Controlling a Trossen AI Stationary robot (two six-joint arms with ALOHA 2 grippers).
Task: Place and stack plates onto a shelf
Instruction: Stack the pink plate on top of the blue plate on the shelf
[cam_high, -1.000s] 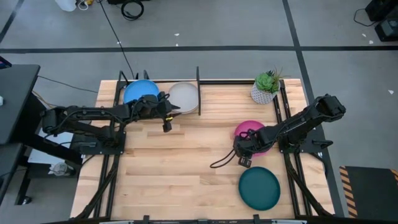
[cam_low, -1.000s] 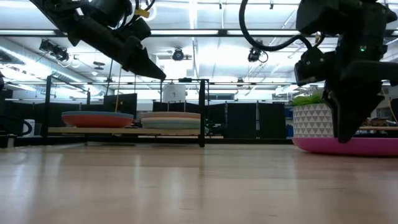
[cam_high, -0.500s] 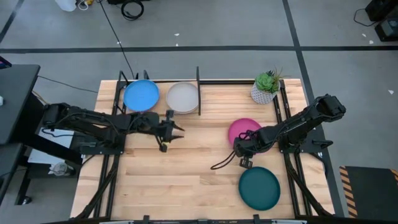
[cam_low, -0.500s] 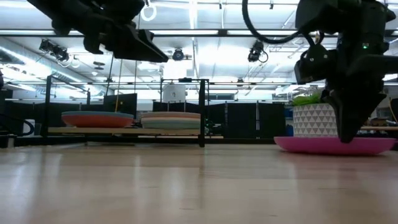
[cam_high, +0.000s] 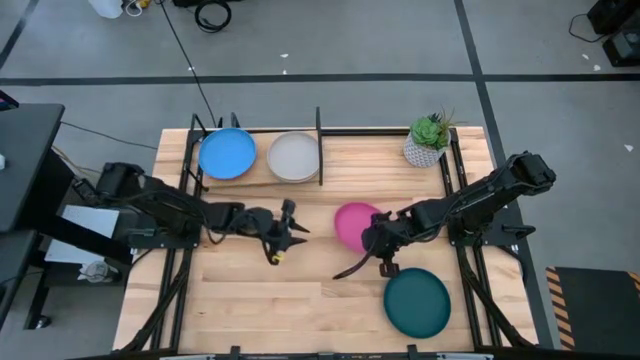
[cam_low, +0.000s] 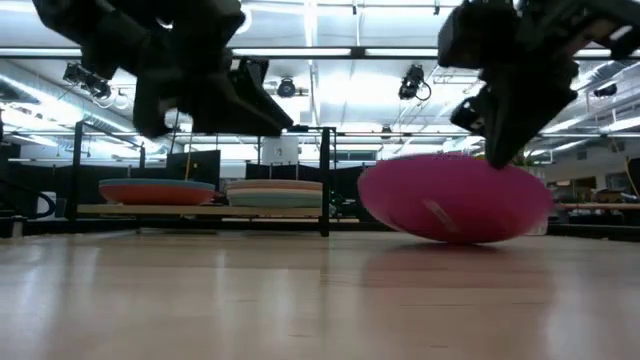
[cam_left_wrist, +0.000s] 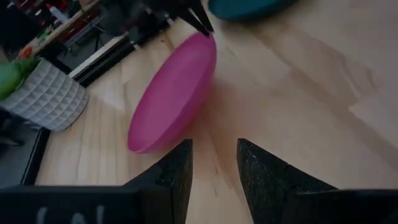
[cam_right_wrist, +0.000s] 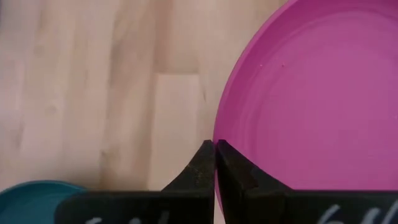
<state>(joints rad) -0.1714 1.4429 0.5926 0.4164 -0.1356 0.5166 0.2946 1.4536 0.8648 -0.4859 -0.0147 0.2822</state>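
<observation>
Near the table's (cam_high: 300, 290) middle, the right tool (cam_high: 374, 237) has tilted the magenta plate (cam_high: 352, 224) up, pinching its rim. Left tool (cam_high: 292, 228), fingers parted, has swung toward it. Teal plate (cam_high: 417, 302) lies nearby; potted plant (cam_high: 428, 139) behind.

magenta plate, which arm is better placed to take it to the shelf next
Left. The right gripper is already shut on the magenta plate's rim, holding it tilted. The left gripper is open and empty, facing it mid-table.
</observation>
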